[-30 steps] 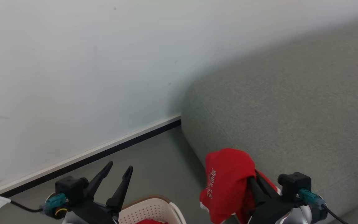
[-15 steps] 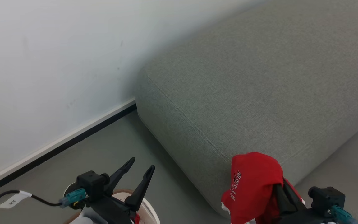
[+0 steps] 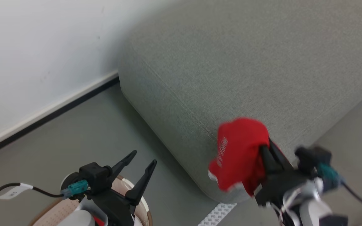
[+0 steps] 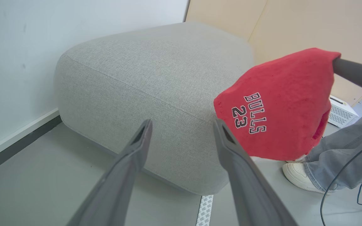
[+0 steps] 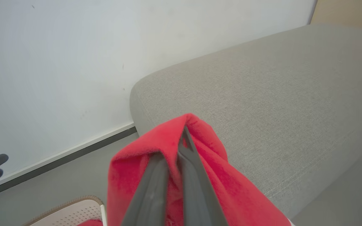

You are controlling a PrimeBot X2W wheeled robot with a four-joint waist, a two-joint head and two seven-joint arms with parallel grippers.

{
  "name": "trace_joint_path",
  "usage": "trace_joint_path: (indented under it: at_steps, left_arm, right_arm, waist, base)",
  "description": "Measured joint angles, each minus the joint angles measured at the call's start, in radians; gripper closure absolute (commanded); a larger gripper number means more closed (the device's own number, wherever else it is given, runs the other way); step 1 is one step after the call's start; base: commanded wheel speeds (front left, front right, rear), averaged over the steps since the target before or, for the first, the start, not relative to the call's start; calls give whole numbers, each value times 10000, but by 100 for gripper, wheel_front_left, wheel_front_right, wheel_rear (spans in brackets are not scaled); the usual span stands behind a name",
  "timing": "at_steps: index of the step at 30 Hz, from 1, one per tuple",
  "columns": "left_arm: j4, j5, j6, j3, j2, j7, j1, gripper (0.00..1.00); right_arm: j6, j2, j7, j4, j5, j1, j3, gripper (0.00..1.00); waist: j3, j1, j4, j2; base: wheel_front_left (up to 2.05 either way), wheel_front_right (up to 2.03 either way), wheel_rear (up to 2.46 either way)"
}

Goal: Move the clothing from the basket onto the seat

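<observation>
Since half a second ago the head camera has swung, so the grey seat point(image 3: 231, 62) takes up more of that view and the white wall less. The right gripper point(image 3: 264, 147) and its load stand higher in the view than before, while the left gripper point(image 3: 144, 158) sits at about the same spot at the lower left.

The right gripper's two dark fingers are clamped together on a red garment point(image 3: 237, 153), part of the clothing. The cloth drapes over the fingertips and hangs down both sides. In the left wrist view the garment point(image 4: 278, 103) hangs in the air just beside the seat's point(image 4: 143, 69) near corner, not lying on the cushion, with dark white-outlined lettering point(image 4: 250, 114) reading "BULLS 23".

The left gripper's fingers are spread wide with nothing between them, above the basket point(image 3: 57, 213). The basket is cream with perforated walls and a brown rim, and it stands on the grey floor, apart from the seat. A sliver of more red cloth point(image 3: 97, 221) lies inside it. The right wrist view also shows the basket point(image 5: 71, 213) at its bottom edge.

A patterned strip of tape point(image 3: 217, 213) lies on the floor at the seat's corner. A person's leg in blue jeans, with a white shoe point(image 4: 300, 175), stands beyond the garment.
</observation>
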Motion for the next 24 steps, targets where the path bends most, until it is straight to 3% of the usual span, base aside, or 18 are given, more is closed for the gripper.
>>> trace_joint_path:
  at_steps: [5, 16, 24]
  left_arm:
    - [-779, 416, 159, -226, 224, 560, -372, 0]
    - [-2640, 1398, -82, -1072, 343, 1894, -1638, 0]
    - [-3745, 1682, 56, -1327, 474, 2008, -1570, 0]
  right_arm:
    - [2, -832, 31, 1080, 752, -2642, 222, 100]
    - [0, -3306, -943, 4462, 1565, -7559, -1555, 100]
    - [0, -3963, -1388, 6456, 1005, -9467, -2583, 100]
  waist:
    - [691, 1, 18, 0]
    - [2642, 1, 835, 1]
    - [3817, 1, 1712, 2]
  base:
    - [0, 0, 0]
    - [0, 0, 0]
    - [0, 0, 0]
